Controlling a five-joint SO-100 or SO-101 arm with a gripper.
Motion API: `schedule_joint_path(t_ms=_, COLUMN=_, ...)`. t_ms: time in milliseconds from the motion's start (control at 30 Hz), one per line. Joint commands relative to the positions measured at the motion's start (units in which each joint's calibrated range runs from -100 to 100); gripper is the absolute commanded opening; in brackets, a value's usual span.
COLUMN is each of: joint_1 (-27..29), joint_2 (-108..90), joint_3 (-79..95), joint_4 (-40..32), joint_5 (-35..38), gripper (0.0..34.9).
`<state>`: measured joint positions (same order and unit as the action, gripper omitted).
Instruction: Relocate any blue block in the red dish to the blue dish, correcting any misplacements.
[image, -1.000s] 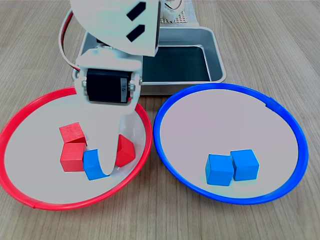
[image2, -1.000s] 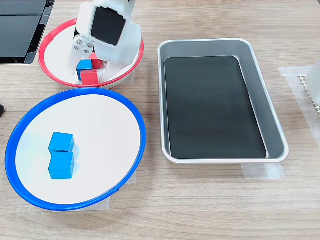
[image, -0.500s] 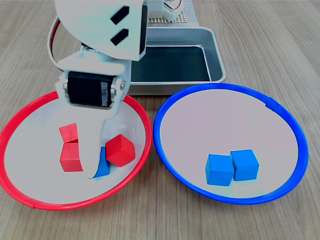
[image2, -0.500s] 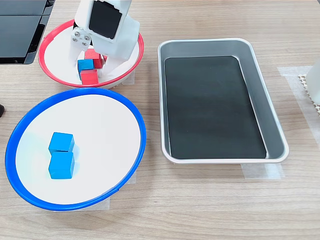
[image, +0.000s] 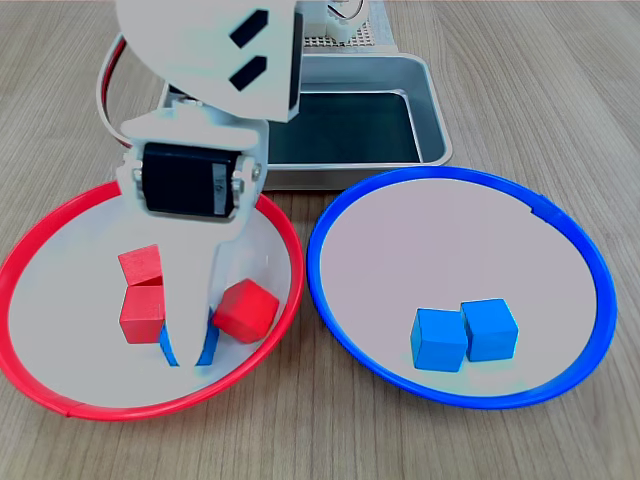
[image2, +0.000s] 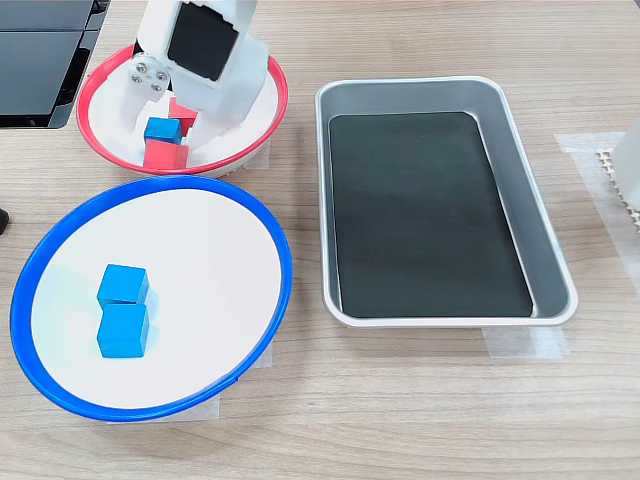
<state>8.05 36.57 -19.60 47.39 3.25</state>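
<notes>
Blue block (image: 205, 347) sits low in the red dish (image: 40, 385) in the first exterior view, mostly hidden behind my white finger, with only slivers of blue showing either side of it; my end effector (image: 190, 335) reaches down into the dish over that block, and from here I cannot tell whether the jaws are clamped on it. Two red cubes (image: 143, 298) lie one behind the other just to the first exterior view's left of the block, and a third red cube (image: 245, 310) lies tilted just to its right. The blue dish (image: 330, 320) sits beside the red one, carrying two blue cubes (image: 465, 333) that touch each other, and a metal tray (image: 430, 110) stands behind both dishes on the wooden bench (image: 540, 80). In the second exterior view the blue block (image2: 161, 131) shows clearly between my fingers (image2: 137, 95), resting above a red cube (image2: 160, 155) inside the red dish (image2: 100, 150); my end effector (image2: 165, 125) brackets it closely, though the grip itself stays unclear
</notes>
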Motion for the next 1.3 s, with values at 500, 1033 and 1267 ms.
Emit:
schedule_joint_path(t_ms=500, joint_1=1.97, joint_2=0.4, joint_3=-1.38, joint_4=-0.71, joint_5=0.2, gripper=12.7)
schedule_joint_path(t_ms=1033, joint_1=1.88, joint_2=0.74, joint_3=-1.66, joint_4=-2.86, joint_5=-0.24, gripper=2.9)
schedule_joint_path(t_ms=1267, joint_1=2.06, joint_2=-0.88, joint_3=-1.66, joint_4=-4.34, joint_5=-0.63, gripper=0.4)
